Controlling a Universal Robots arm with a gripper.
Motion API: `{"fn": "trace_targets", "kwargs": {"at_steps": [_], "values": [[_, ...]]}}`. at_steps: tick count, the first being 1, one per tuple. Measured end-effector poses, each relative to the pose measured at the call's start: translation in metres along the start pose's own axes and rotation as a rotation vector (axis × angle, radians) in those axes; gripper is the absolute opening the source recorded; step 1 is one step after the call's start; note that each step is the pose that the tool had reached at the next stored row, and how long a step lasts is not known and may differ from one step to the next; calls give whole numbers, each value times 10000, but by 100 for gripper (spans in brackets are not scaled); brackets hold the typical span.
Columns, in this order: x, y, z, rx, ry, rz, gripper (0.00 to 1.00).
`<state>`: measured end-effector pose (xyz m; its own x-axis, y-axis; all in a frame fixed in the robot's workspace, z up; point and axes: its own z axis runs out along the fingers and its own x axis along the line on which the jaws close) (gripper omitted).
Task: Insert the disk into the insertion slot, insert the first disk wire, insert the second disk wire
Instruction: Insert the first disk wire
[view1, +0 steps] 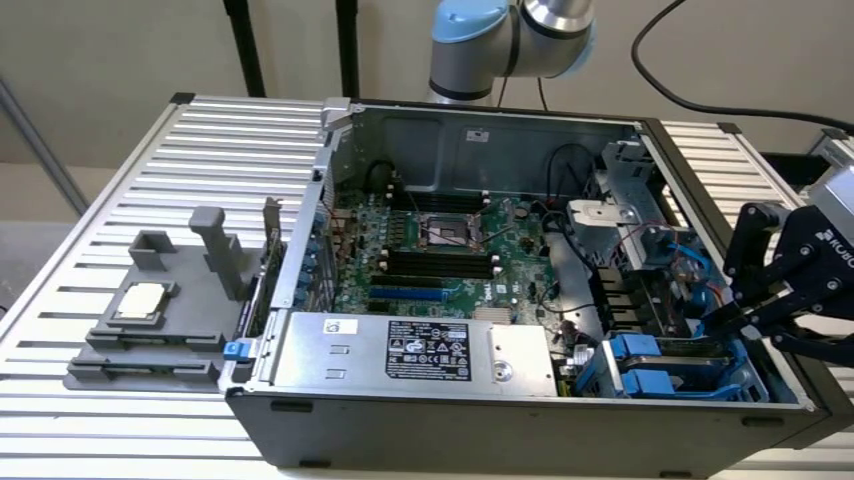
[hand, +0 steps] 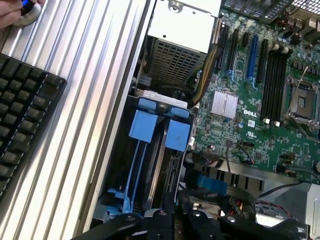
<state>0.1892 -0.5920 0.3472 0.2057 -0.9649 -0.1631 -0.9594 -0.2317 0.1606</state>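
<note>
Computer case (view1: 534, 430) open on slatted desk (view1: 120, 420). Insertion slot (hand: 116, 165): near corner of case, exterior view's right. Disk (hand: 177, 134) seated in slot, in bay on motherboard (view1: 441, 260) side. Blue carrier tab showing, label face hidden. Second blue carrier (hand: 141, 124) in outer bay. Claw (view1: 731, 318): fingers together; whether they pinch a wire cannot be told. Claw sits just past disk end opposite tab, toward exterior view's right, beside blue connector (hand: 212, 182).
</note>
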Motion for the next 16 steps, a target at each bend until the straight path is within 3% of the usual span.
{"fn": "trace_targets", "kwargs": {"at_steps": [4, 8, 13, 16], "values": [[-6, 96, 17, 10, -37, 3, 16], [-11, 133, 28, 45, -48, 102, 16], [-17, 165, 39, 383, 30, 69, 16], [-19, 179, 41, 474, 34, 156, 16]]}}
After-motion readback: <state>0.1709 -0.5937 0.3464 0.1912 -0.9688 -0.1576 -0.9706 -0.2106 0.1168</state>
